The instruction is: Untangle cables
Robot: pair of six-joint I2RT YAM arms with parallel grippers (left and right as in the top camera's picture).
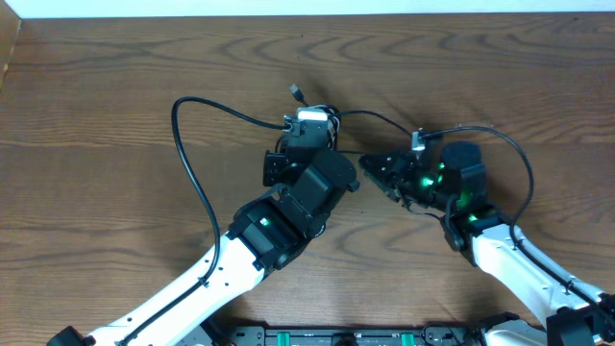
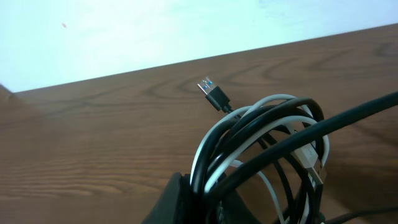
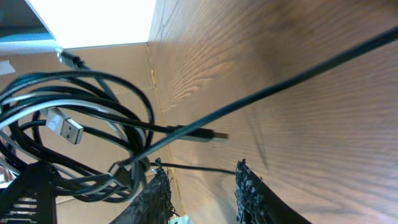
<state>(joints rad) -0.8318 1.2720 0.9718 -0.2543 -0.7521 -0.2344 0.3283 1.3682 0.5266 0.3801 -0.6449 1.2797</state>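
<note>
Brown wood-grain counter (image 1: 96, 77), and both arms meet at its middle. From overhead the cables (image 1: 322, 116) are only a small dark knot at the tip of the left gripper (image 1: 309, 125), with the right gripper (image 1: 373, 171) just beside it, low and to the right.

The left wrist view fills in the detail: black and white cords wound together in a loose coil that rises straight out of the left gripper. It is clamped tight on them. A blue-tongued plug (image 2: 213, 94) pokes up behind the coil.

The right wrist view adds more: the right gripper's fingers stand partly apart with bare wood between them and nothing pinched. A thin black cord crosses just past the fingertips. Beyond that a black plug (image 3: 202, 134) hangs free, and a silver plug (image 3: 65, 126) dangles inside the coil.
</note>
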